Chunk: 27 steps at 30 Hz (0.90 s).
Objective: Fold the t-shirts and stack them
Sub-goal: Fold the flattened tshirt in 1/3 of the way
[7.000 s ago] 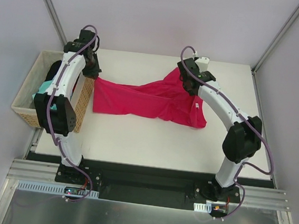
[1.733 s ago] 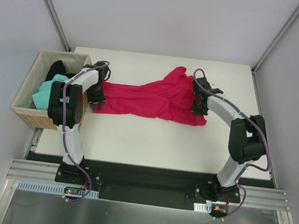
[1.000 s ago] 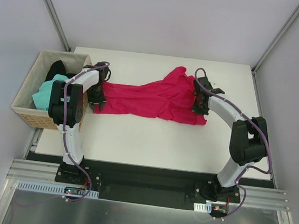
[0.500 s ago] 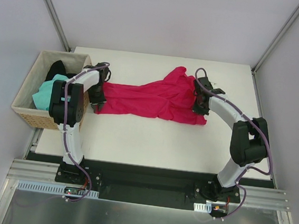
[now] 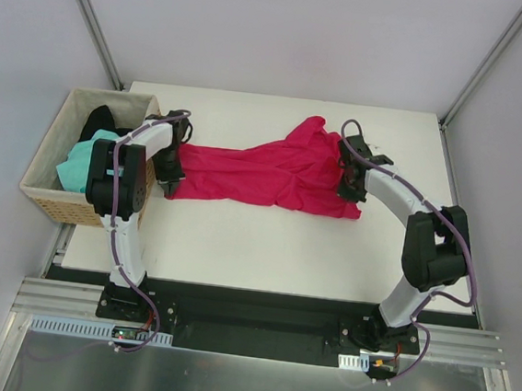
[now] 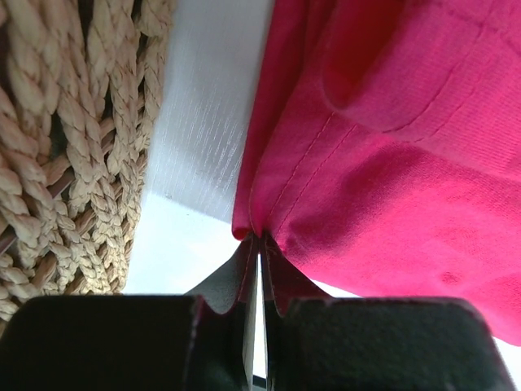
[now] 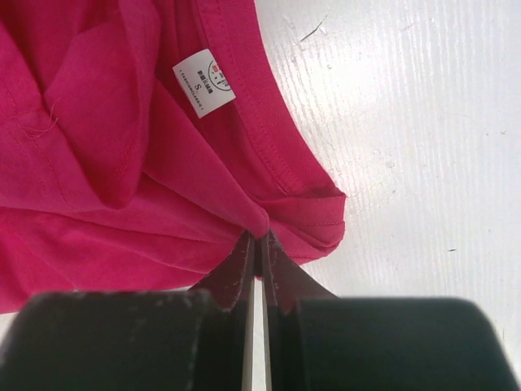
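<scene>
One white tag inside the crimson shirt reads "S"; its smaller print is unreadable. The shirt lies rumpled across the table, its left end just beside the basket, with wide tabletop toward the near edge. Three shirts in all: the teal shirt and black shirt sit in the basket. The left gripper and right gripper each pinch the crimson shirt's edge.

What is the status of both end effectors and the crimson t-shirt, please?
Left end effector shut on crimson t-shirt hem. Right end effector shut on opposite edge. Shirt unfolded, bunched. Wicker basket close beside left.
</scene>
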### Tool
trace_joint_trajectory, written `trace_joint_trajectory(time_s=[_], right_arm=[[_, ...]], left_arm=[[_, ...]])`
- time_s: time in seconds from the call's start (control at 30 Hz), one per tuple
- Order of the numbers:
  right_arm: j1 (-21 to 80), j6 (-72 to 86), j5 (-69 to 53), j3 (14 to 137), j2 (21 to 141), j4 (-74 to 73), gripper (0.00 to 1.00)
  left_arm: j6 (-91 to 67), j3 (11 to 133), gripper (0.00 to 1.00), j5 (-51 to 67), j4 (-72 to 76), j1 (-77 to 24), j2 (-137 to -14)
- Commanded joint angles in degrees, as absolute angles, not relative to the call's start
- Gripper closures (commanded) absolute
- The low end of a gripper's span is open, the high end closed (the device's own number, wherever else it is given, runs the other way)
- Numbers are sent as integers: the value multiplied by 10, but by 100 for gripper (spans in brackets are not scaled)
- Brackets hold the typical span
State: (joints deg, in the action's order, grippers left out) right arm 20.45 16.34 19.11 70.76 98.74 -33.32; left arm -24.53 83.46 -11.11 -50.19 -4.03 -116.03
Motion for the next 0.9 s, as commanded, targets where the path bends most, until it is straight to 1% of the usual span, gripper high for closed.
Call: trace_joint_trajectory(time_s=[0.0,0.37,0.87], right_arm=[[200,178,224,702,946,-349,99],[183,191,259,678,911,-353,99],[168,186,279,673,893,-369,99]], left_arm=[[-248,832,100,-113,-509,-34,-1122],[-233,843,100,-118,-523,-33,-1068],[-230,813,100,-139,-563,-33,-1001]])
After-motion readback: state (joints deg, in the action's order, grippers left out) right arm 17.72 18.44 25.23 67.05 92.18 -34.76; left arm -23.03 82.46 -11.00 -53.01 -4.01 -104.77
